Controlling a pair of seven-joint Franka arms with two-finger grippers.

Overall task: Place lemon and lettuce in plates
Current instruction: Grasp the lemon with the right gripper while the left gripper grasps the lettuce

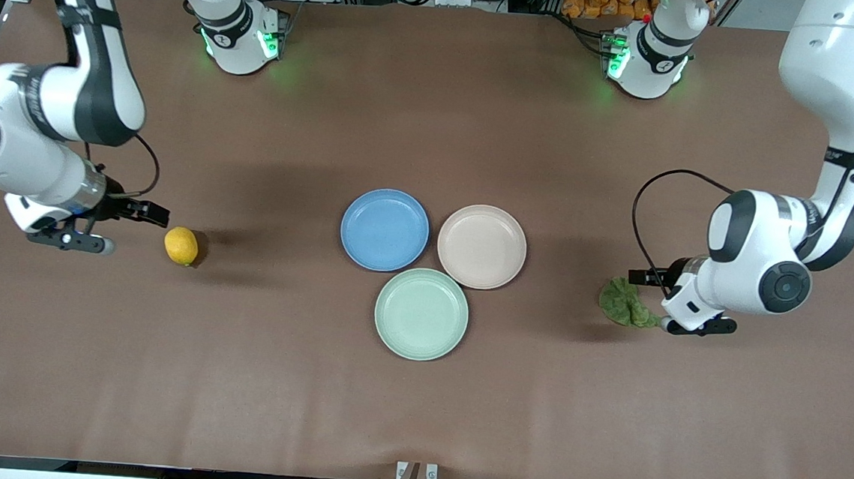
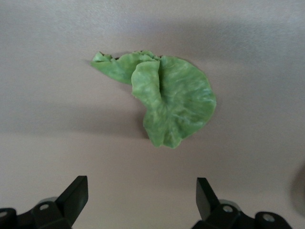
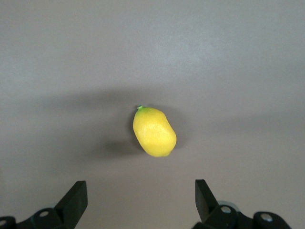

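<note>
The yellow lemon [image 1: 181,245] [image 3: 154,132] lies on the brown table toward the right arm's end. My right gripper [image 1: 123,228] [image 3: 141,198] hovers beside it, open, nothing between its fingers. The green wrinkly lettuce leaf [image 1: 624,304] [image 2: 167,102] lies toward the left arm's end. Just beside the leaf, my left gripper [image 1: 667,301] [image 2: 142,195] is open and holds nothing. At mid-table the blue plate [image 1: 385,229] and the beige-pink plate [image 1: 481,245] stand side by side, both bare.
A pale mint-green plate [image 1: 421,313] sits against the other two, nearer the front camera, also bare. Both arm bases [image 1: 242,35] [image 1: 646,59] stand along the table's edge farthest from that camera.
</note>
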